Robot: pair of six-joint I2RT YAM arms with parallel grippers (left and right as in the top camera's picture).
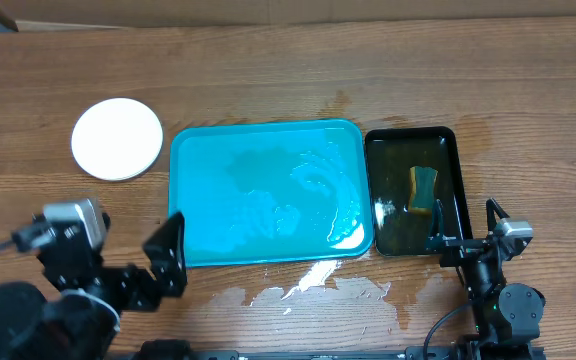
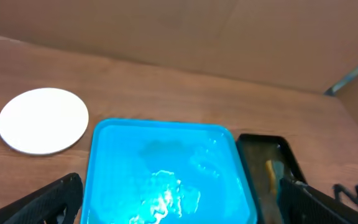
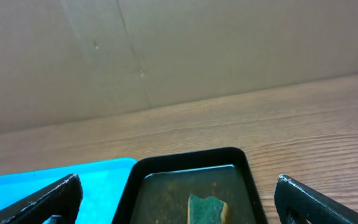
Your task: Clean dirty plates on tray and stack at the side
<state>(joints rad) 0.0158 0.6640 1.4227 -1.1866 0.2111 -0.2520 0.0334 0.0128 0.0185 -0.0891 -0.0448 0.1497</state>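
Left gripper (image 2: 179,186) is held wide open with nothing gripped, at the near left corner of the turquoise tray (image 1: 208,200). Right gripper (image 3: 178,183) is likewise spread wide and empty, beyond the tray's near right corner. The tray is wet. A white plate (image 1: 117,138) is located off its far left corner, not touching; whether others lie beneath cannot be told. A black tray (image 1: 373,190) holding a sponge (image 1: 423,188) is set just right of it. Water (image 1: 308,290) is pooled on the table along its near edge.

Wood-grain table (image 1: 268,70), brown cardboard backdrop (image 3: 197,43)

plates (image 1: 117,138) stacked left of tray (image 1: 268,193), second tray (image 1: 415,190) right of it, sponge (image 1: 423,189) inside
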